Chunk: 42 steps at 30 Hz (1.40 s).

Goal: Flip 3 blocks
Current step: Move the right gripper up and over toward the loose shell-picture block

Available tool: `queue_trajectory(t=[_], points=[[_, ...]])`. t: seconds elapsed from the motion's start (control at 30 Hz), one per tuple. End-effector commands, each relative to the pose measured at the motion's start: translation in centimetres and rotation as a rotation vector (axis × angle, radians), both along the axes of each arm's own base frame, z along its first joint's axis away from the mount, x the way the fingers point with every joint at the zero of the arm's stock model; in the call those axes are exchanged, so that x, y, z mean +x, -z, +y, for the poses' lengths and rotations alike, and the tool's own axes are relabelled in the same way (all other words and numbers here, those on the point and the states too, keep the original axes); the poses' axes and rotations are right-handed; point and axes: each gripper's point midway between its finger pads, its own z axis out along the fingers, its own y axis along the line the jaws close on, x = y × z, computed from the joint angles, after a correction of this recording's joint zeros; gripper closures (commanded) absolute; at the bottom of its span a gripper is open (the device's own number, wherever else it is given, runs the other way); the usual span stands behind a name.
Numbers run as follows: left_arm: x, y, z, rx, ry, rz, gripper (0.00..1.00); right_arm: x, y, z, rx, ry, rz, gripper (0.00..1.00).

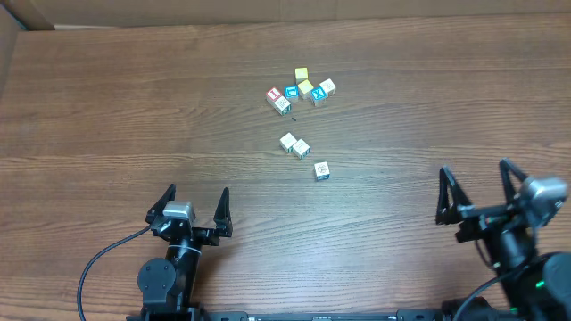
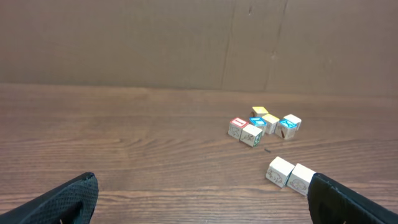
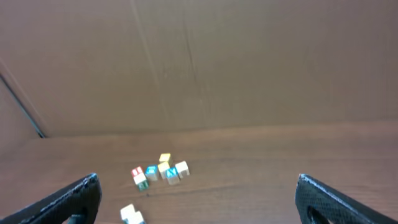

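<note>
Blocks (image 1: 301, 148) of the task lie near the middle of the bench (image 1: 107, 107). The pale pair (image 1: 287, 142) sits touching side by side, and a third pale cube (image 1: 321, 170) lies a little nearer and to the right, apart from the pair. Farther back is a tight cluster (image 1: 306, 87) of cubes with yellow tops, blue print and, at its left end, red print.

The left gripper (image 1: 198, 192) rests at the near edge, left of the blocks and well apart from them, its jaws spread wide and holding nothing. The right gripper (image 1: 475, 169) stands at the near right, jaws likewise wide and empty.

From the left wrist the pale pair (image 2: 291, 174) shows low on the right, just beside one dark finger (image 2: 354, 202), with the cluster (image 2: 264, 124) beyond it and a cardboard wall (image 2: 186, 43) behind. From the right wrist the cluster (image 3: 159, 171) sits low and left.
</note>
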Motion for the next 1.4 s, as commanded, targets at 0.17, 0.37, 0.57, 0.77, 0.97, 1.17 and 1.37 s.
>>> queue_trajectory(t=[0.17,0.37,0.57,0.77,0.97,1.17,1.37], points=[[0.0,0.0,-0.2,0.022,0.011,-0.005,0.00,3.2,-3.4,0.7,-0.036,-0.017,0.416,0.00],[0.0,0.0,-0.2,0.022,0.011,-0.005,0.00,6.5,-0.9,2.9,-0.019,-0.111,0.684,0.00],[0.0,0.0,-0.2,0.022,0.011,-0.005,0.00,9.1,3.8,6.3,0.069,-0.274,0.894,0.19],[0.0,0.1,-0.2,0.022,0.011,-0.005,0.00,10.9,8.4,6.8,0.084,-0.278,1.060,0.96],[0.0,0.0,-0.2,0.022,0.011,-0.005,0.00,11.8,12.2,6.9,0.088,-0.268,1.186,0.91],[0.0,0.0,-0.2,0.022,0.011,-0.005,0.00,11.6,16.1,7.4,0.083,-0.271,1.281,0.42],[0.0,0.0,-0.2,0.022,0.011,-0.005,0.00,11.6,20.0,8.0,0.072,-0.286,1.289,0.27]])
